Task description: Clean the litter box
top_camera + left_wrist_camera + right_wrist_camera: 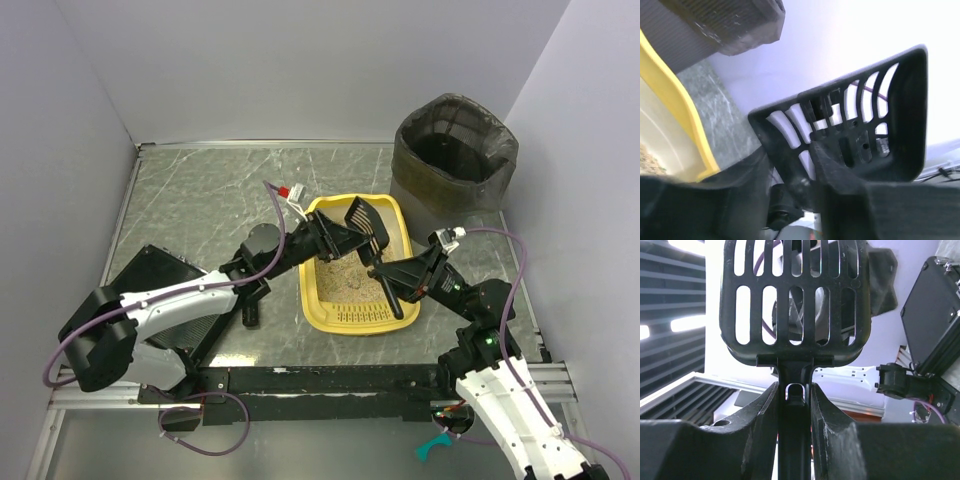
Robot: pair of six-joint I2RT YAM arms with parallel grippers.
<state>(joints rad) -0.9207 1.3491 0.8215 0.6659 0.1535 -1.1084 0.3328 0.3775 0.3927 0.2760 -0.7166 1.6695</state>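
Observation:
The yellow litter box lies mid-table with beige litter inside; its rim shows at the left of the left wrist view. A black slotted scoop is held over its far end. My right gripper is shut on the scoop's handle, just below the slotted head. My left gripper reaches in from the left, its jaws half closed round the edge of the scoop head. One finger lies against the scoop, and light still shows beside the other.
A dark grey round bin with a bag liner stands at the back right, close to the box; its ridged side shows in the top left corner of the left wrist view. A black case lies at the left by my left arm. Grey walls enclose the table.

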